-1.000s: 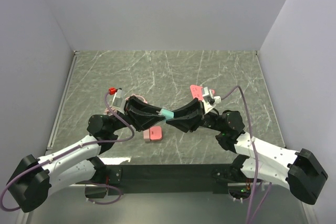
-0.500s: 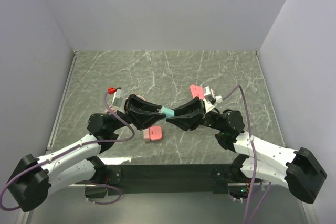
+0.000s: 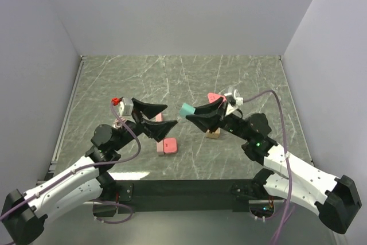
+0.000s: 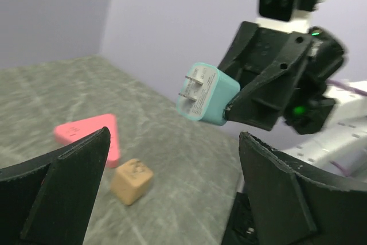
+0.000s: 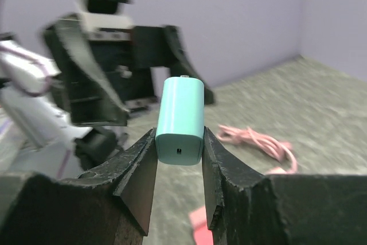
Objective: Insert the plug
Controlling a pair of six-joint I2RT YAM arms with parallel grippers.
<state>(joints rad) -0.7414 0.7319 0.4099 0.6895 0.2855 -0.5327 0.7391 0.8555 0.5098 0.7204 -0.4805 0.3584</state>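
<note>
**Right claw** (image 5: pixel 179 144): jaws drawn in on the plug (image 5: pixel 180 116), with one finger pad on each flat side. The plug is teal with rounded corners and is held in the air above the desk (image 3: pixel 241 78), near frame centre in the top view. In the left wrist view its two metal prongs point left and slightly up.

**Left claw** (image 3: pixel 152 117): jaws spread wide, holding nothing and touching nothing. It sits left of centre in the top view, facing the plug across a gap.

**Pink block** (image 3: pixel 167 146): flat on the desk, below the gap between the two claws in the top view.

**Tan cube** (image 3: pixel 213 134): on the desk right of centre, just below the right claw's fingers in the top view.

**Pink triangular piece** (image 3: pixel 213 97): just above the right claw in the top view, partly hidden by it. In the left wrist view it lies on the desk beside the cube.

**Pink cable** (image 5: pixel 258 142): a loose coil on the desk, right of centre in the right wrist view.
</note>
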